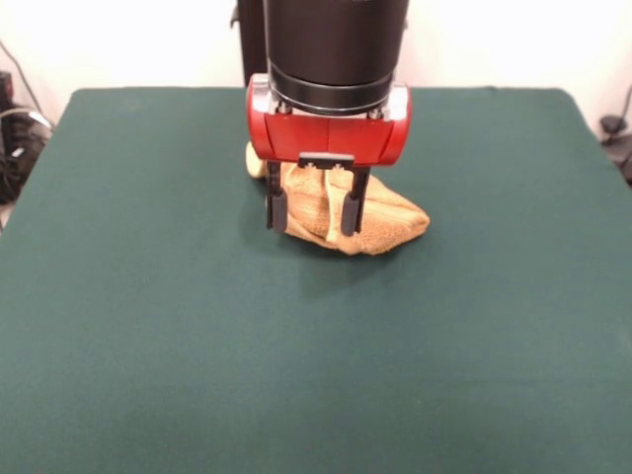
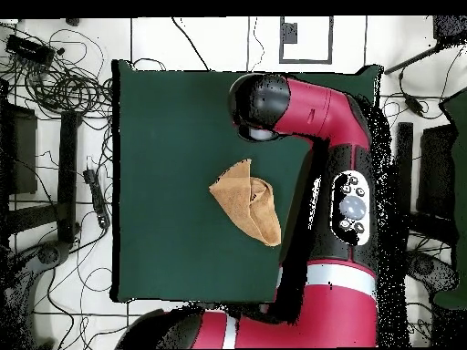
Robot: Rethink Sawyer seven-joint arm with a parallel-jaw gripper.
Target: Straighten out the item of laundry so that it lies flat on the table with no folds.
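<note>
Green table [image 1: 148, 326], folded rumpled golden towel [image 1: 385, 222] behind open hand [image 1: 314, 209]

A golden yellow-orange terry-cloth towel [image 1: 380, 219] with a paler hemmed edge is showing against a dark green felt-like table top [image 1: 197, 326]. The red and black gripper [image 1: 314, 210] is carrying black fingers [image 1: 277, 208].

— What can't you see from the front?
— The gripper [image 1: 314, 210] and red wrist cover the towel's [image 1: 380, 222] left part; the arm is cut off at the top edge.
— And overhead?
— The arm [image 2: 315, 114] hides the gripper and the table's [image 2: 173, 128] right edge.
</note>
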